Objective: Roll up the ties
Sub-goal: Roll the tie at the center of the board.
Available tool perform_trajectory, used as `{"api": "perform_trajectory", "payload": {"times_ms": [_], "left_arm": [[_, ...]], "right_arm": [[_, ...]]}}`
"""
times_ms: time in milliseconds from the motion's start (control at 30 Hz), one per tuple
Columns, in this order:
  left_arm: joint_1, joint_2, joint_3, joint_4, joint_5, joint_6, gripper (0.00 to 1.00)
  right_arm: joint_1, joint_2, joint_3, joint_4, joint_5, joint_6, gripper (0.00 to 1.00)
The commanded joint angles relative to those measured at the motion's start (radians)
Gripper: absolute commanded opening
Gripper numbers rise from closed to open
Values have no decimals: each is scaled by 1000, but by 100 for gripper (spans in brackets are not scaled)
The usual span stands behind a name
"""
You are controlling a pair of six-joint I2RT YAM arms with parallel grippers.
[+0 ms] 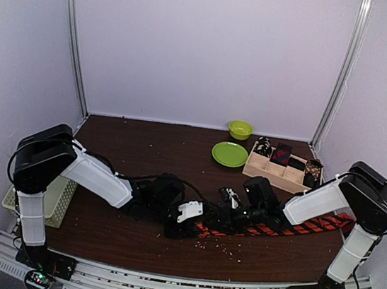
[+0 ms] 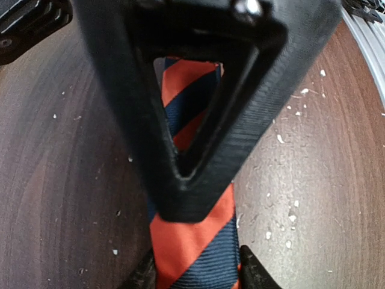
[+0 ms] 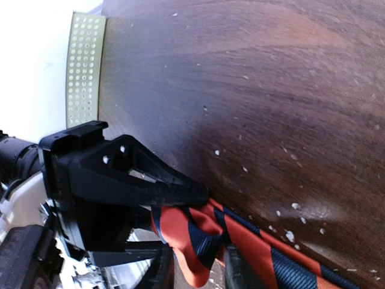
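Observation:
A long orange-red tie (image 1: 289,228) with dark diagonal stripes lies on the brown table, running from the middle out to the right. Both grippers meet at its left end. In the left wrist view my left gripper (image 2: 195,272) has a fingertip against each edge of the flat tie (image 2: 192,241), with the right gripper's black finger (image 2: 198,108) lying over the fabric just beyond. My right gripper (image 3: 198,271) is partly open at the folded, bunched end of the tie (image 3: 204,241). From above, the left gripper (image 1: 196,225) and right gripper (image 1: 221,218) sit close together.
A wooden box (image 1: 265,169) holding rolled ties (image 1: 281,154) stands at the back right, with a green plate (image 1: 229,153) and green bowl (image 1: 240,129) beside it. A pale green mesh basket (image 1: 57,201) sits at the left edge. Crumbs (image 1: 226,247) dot the table.

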Motion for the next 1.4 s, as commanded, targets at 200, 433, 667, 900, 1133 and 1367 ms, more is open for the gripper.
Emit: {"api": "perform_trajectory", "payload": {"times_ms": [200, 433, 667, 900, 1133, 1367], "left_arm": [[-4, -37, -56, -34, -3, 57, 37], [-4, -53, -85, -16, -28, 47, 36], [6, -90, -135, 0, -27, 48, 36], [12, -103, -157, 6, -31, 51, 36], [18, -104, -155, 15, -39, 44, 36], [23, -125, -188, 45, -27, 37, 43]], "right_arm": [[15, 10, 31, 63, -27, 43, 34], [49, 35, 66, 22, -40, 24, 31], [70, 69, 124, -39, -46, -7, 30], [75, 81, 145, -81, -32, -21, 40], [91, 97, 160, -88, -56, -24, 24], [92, 94, 166, -114, -40, -54, 0]]}}
